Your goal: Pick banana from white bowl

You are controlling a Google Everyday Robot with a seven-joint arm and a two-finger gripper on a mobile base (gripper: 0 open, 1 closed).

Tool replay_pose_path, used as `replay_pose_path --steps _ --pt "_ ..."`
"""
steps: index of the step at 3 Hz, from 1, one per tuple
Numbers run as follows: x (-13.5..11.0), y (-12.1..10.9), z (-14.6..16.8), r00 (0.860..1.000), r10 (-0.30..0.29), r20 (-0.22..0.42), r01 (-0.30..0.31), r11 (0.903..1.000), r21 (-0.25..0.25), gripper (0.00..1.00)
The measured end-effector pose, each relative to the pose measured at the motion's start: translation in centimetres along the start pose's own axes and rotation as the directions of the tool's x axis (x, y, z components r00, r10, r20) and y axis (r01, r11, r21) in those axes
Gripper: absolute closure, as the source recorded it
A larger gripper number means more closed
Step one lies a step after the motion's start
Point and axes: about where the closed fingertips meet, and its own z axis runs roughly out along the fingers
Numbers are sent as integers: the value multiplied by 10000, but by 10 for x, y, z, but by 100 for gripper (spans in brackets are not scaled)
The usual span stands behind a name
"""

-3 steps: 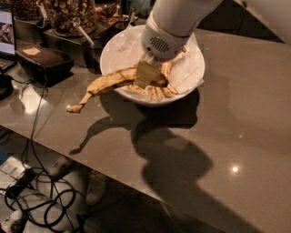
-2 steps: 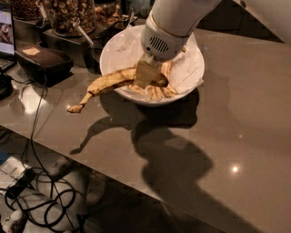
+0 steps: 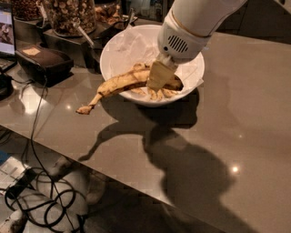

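The white bowl [image 3: 119, 44], lined with crumpled white paper, stands on the grey counter. The long speckled banana [image 3: 120, 83] reaches out over the bowl's left rim, and its thin stem end hangs above the counter and casts a shadow there. My gripper [image 3: 160, 76] comes down from the white arm into the bowl and is shut on the banana's right part. The banana's far end pokes out past the fingers. Small pale yellow pieces with brown streaks [image 3: 159, 93] lie in the bowl under the gripper.
Glass jars of snacks [image 3: 68, 13] and a dark tray [image 3: 43, 59] stand at the back left. A laptop screen [image 3: 7, 32] is at the far left edge. Cables [image 3: 41, 200] lie on the floor below the counter's front edge.
The gripper and the banana have shifted slightly to the right; the stem end sits a little nearer the bowl. The bowl has not moved.
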Motion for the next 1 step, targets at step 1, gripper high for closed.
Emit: replay_pose_path --steps 1 --pt "0 0 0 10000 0 0 0 10000 0 100"
